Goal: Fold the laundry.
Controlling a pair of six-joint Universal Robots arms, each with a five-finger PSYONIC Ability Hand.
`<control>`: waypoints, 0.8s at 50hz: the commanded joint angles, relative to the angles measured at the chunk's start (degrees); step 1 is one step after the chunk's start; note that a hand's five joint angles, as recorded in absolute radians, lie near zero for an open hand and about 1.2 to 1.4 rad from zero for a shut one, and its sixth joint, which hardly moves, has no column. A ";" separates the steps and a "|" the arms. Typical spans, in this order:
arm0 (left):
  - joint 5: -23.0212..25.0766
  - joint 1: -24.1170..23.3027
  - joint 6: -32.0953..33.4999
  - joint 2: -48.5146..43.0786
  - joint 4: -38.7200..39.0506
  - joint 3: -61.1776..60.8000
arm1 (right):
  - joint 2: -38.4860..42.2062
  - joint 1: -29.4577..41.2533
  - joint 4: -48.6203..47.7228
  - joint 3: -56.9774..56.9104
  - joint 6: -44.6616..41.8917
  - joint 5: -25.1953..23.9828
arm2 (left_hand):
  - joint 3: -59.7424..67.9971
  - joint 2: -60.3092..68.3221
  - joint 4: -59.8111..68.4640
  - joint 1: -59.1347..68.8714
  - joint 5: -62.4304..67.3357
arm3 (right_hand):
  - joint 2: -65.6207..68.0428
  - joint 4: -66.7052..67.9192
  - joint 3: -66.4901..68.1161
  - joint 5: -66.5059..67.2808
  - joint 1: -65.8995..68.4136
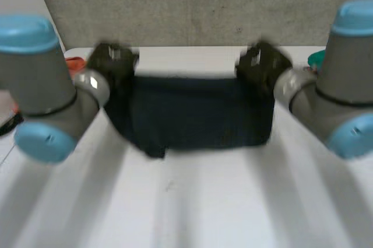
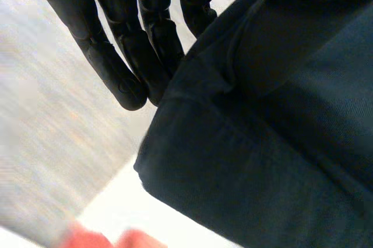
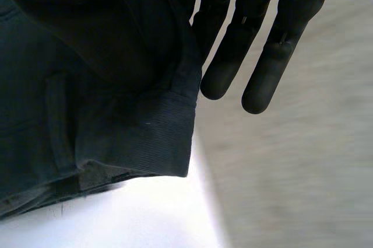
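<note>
A dark navy cloth [image 1: 198,111] hangs spread between my two hands above the far half of the white table [image 1: 186,201], its lower edge resting on the tabletop. My left hand [image 1: 111,61] holds the cloth's upper left corner and my right hand [image 1: 262,64] holds the upper right corner. In the left wrist view the cloth [image 2: 262,143] is pinched beside the straight fingers [image 2: 116,44], with the thumb in view on top of the fabric. In the right wrist view a hemmed corner of the cloth [image 3: 87,84] hangs beside straight fingers [image 3: 268,55] in the same way.
An orange-red object [image 1: 73,64] lies at the table's far left, seen again past the left hand as a red shape [image 2: 93,239]. A green object [image 1: 317,58] sits at the far right. A grey wall stands behind the table's far edge.
</note>
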 commanded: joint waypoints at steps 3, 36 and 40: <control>2.28 1.62 -5.22 0.63 32.01 17.84 | 1.42 -0.42 -38.46 -13.98 8.97 3.39 | 11.94 11.51 11.53 13.91 13.55 | 13.41 11.47 12.20 12.26 16.44; 9.14 1.97 -7.43 6.94 17.62 -35.68 | -4.29 -1.65 -17.59 29.27 -2.17 6.28 | 11.94 11.51 11.53 13.91 13.55 | 13.41 11.47 12.20 12.26 16.44; 9.40 0.39 -5.32 15.64 5.33 -37.09 | -10.97 -2.96 -1.26 28.48 -6.39 6.82 | 11.94 11.51 11.53 13.91 13.55 | 13.41 11.47 12.20 12.26 16.44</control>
